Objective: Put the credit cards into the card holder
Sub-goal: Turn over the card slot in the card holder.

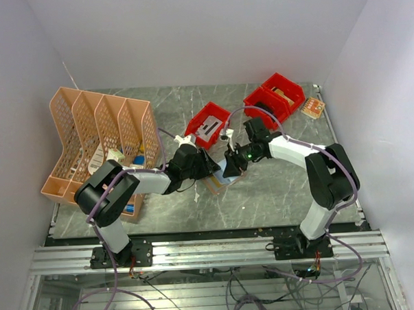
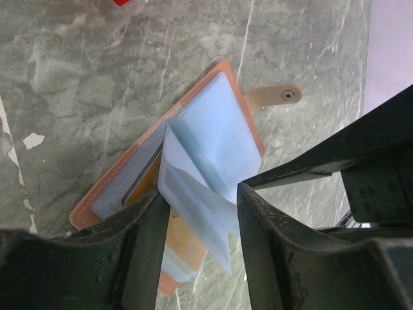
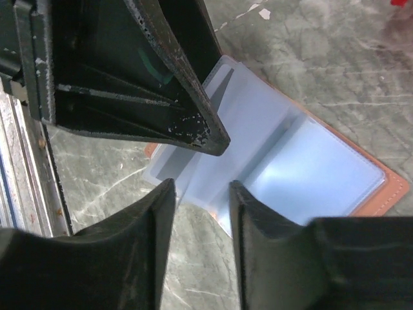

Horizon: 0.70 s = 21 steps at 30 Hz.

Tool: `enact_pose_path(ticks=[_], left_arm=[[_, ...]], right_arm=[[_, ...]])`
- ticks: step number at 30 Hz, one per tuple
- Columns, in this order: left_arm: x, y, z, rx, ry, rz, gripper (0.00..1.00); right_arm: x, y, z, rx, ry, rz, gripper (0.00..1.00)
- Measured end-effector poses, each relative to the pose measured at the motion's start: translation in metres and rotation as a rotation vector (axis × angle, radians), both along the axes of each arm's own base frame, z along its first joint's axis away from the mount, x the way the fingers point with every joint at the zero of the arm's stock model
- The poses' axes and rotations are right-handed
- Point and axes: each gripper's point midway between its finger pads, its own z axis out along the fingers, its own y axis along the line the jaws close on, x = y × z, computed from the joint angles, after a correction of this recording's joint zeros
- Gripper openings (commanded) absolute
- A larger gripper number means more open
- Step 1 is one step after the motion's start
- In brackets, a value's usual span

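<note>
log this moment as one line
tan leather card holder: open on grey marble table | left gripper: open, astride raised clear sleeve | right gripper: open, at sleeve edge

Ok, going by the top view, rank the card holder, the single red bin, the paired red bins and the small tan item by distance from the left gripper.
From the left gripper:
1. card holder, right at its tips, centre table.
2. single red bin, just behind it.
3. paired red bins, back right.
4. small tan item, far right back corner.
</note>
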Motion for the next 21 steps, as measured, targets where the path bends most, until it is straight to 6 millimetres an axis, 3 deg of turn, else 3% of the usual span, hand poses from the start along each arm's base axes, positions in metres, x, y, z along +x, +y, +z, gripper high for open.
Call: enact_pose_path(ticks=[6,13,18,21], left_arm=[[0.001,0.001,0.000,0.000,0.000,0.003,0.57],[-0.002,0.006,0.003,-0.001,-0.008,0.008,0.70],[-0.006,0.013,0.021,-0.020,-0.049,0.011,0.66],[-0.007,0.016,0.030,-0.030,-0.073,0.012,0.59]], right_arm=[[0.003,0.002,-0.005,-0.039,-0.010,0.001,0.00],[0.010,-0.002,-0.006,-0.073,-0.029,-0.021,0.00],[0.021,-0.013,-0.009,-0.128,-0.056,-0.060,0.00],[0.030,-0.024,-0.010,-0.173,-0.081,-0.086,0.13]])
